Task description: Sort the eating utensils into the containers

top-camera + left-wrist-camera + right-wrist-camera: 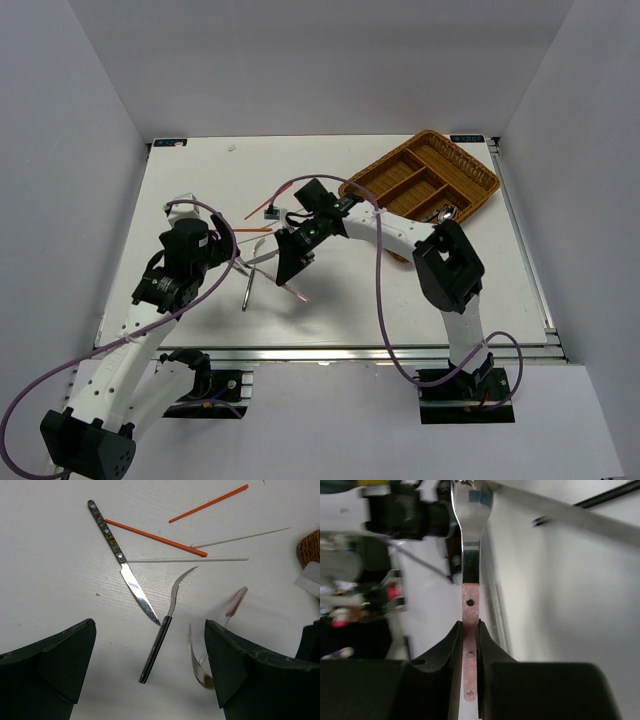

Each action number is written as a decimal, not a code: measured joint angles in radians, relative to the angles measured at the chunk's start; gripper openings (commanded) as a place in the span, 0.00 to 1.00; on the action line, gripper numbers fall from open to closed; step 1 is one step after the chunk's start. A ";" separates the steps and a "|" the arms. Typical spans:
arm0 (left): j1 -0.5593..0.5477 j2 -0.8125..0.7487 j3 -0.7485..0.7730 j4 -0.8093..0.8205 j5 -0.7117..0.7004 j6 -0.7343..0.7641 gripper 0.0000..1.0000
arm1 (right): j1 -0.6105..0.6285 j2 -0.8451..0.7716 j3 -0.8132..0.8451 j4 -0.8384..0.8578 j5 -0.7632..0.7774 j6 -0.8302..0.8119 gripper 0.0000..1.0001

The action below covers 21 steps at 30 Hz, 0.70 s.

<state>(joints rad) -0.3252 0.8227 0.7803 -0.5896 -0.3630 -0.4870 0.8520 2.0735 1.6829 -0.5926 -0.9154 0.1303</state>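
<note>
- Right gripper [469, 630] is clamped on the pink handle of a pink-handled utensil [470, 600]. The silver end points away from the wrist. In the top view it hangs over the middle of the bench [200, 170], well apart from the wicker tray [384, 160].
- Left gripper [149, 625] has its fingers spread wide with nothing between them, and it hovers above the loose pieces.
- Lying loose on the bench are a knife [123, 562] with a dark mottled handle, a black-handled fork [159, 642] whose handle meets its metal neck at the knife's tip, two red-orange chopsticks [156, 538] and two pale chopsticks [187, 559]. None of these is in the tray.
- The tray sits at the far right of the bench. Most of its compartments look bare from above. Something glints at its near end, but it is too small to identify.
- My reading is that the sorting is at an early stage. One piece is in hand and not yet delivered, and at least six more are left to pick up and place.
</note>
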 measured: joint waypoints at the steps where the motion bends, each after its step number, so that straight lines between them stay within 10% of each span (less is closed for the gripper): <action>1: 0.000 0.000 0.000 0.000 0.000 0.000 0.98 | -0.008 -0.023 -0.048 0.060 -0.048 0.041 0.00; 14: -0.001 -0.037 0.008 0.055 -0.014 -0.026 0.98 | -0.051 -0.051 -0.335 1.535 -0.334 1.311 0.00; 18: -0.004 -0.043 0.008 0.059 -0.022 -0.027 0.98 | -0.160 -0.045 -0.339 1.606 -0.325 1.376 0.00; 21: -0.004 -0.036 0.005 0.042 -0.024 -0.024 0.98 | -0.247 -0.075 -0.280 1.292 -0.247 1.157 0.00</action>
<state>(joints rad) -0.3294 0.7868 0.7856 -0.5480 -0.3874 -0.5106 0.6052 1.9987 1.4029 0.6991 -1.1622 1.2877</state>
